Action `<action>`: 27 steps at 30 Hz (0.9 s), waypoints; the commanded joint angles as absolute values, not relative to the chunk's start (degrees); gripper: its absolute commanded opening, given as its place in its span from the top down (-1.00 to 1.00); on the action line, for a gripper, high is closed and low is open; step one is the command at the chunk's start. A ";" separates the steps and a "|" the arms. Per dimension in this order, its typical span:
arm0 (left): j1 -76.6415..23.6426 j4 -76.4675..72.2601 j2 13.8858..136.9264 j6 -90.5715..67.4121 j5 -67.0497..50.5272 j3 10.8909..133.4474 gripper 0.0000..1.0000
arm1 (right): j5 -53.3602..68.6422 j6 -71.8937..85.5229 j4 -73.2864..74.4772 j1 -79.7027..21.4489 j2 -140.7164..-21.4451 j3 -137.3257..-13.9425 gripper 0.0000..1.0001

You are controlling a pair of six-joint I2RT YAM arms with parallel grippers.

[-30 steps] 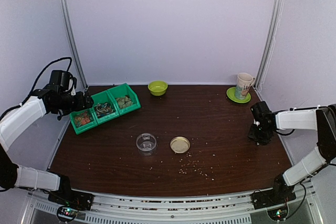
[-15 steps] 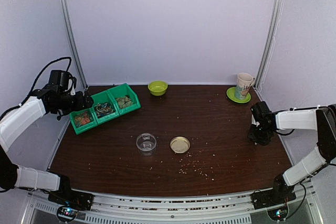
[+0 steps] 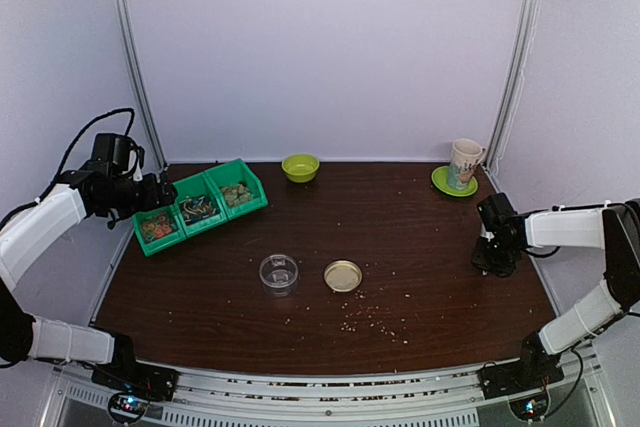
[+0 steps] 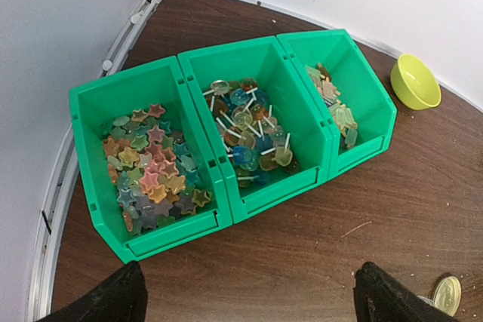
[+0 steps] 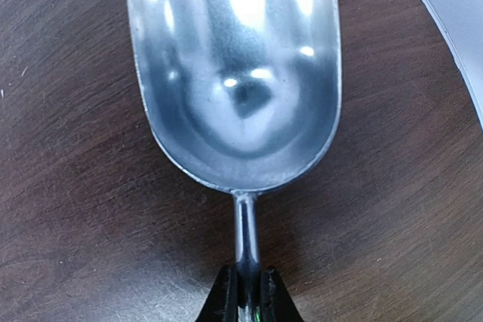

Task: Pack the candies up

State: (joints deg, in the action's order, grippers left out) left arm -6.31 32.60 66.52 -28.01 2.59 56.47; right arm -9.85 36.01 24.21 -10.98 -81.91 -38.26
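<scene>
The candies lie in three joined green bins (image 4: 226, 209) at the table's back left: star-shaped ones (image 4: 147, 179) in the left bin, lollipops (image 4: 253, 137) in the middle one, pale pieces (image 4: 336, 107) in the right one. My left gripper (image 4: 253, 295) hovers open above the table just in front of the bins, with nothing between its fingers. In the top view it (image 3: 152, 193) hangs at the bins' (image 3: 200, 205) left end. My right gripper (image 5: 247, 292) is shut on the thin handle of an empty metal scoop (image 5: 234, 73) lying on the table at the right (image 3: 492, 252).
A clear round container (image 3: 279, 271) and a gold lid (image 3: 343, 275) sit mid-table, with pale crumbs (image 3: 370, 319) scattered in front. A green bowl (image 3: 300, 167) stands at the back. A mug (image 3: 465, 162) on a green saucer (image 3: 440, 183) stands at the back right.
My left gripper has stayed still at the bins' left end. The right arm has stayed in place at the right edge.
</scene>
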 commanded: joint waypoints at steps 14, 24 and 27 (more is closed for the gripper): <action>-5.57 29.96 65.66 -27.88 1.13 56.36 -0.96 | -15.60 30.39 26.15 -25.41 -73.35 -39.16 1.00; -5.62 28.32 65.32 -24.84 -4.91 56.07 -0.96 | -16.44 19.53 22.05 -40.01 -71.54 -43.26 1.00; -5.62 26.52 65.18 -23.62 -9.57 55.38 -0.94 | -16.90 17.07 20.67 -44.06 -71.58 -44.80 1.00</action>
State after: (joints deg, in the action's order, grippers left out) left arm -6.04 31.53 66.50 -26.26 -2.79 56.36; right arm -14.31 22.15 24.05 -39.83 -72.66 -41.80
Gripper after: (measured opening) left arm 0.978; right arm 0.083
